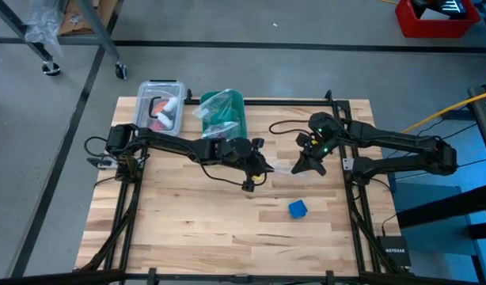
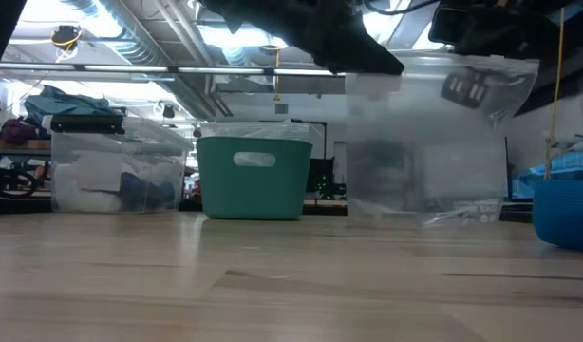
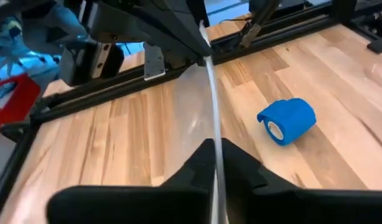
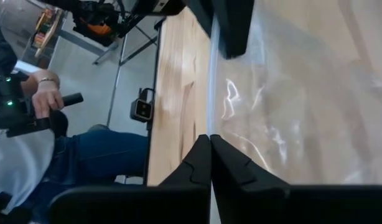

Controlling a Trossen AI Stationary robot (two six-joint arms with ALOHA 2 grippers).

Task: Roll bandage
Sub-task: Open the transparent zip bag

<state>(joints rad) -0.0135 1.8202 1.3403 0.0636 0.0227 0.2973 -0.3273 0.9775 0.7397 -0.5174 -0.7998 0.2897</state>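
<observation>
Bandage [image 1: 298,209], a rolled blue cylinder, lies alone lower right of centre. Above it I have both grippers, left [image 1: 263,170] and right [image 1: 309,167], clamped on a clear bag [image 1: 284,169]; teal bin [image 1: 225,113] sits at the top.

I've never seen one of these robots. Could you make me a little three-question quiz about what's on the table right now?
1. True or false: the bandage is already rolled up.
2. What do the left gripper and right gripper hold between them? A) clear plastic bag B) teal bin C) nothing
3. Where is the bandage: held, or on the table?

Key: 1 true. 2 A; each gripper is shut on one edge of it. 3 On the table, untouched.
</observation>
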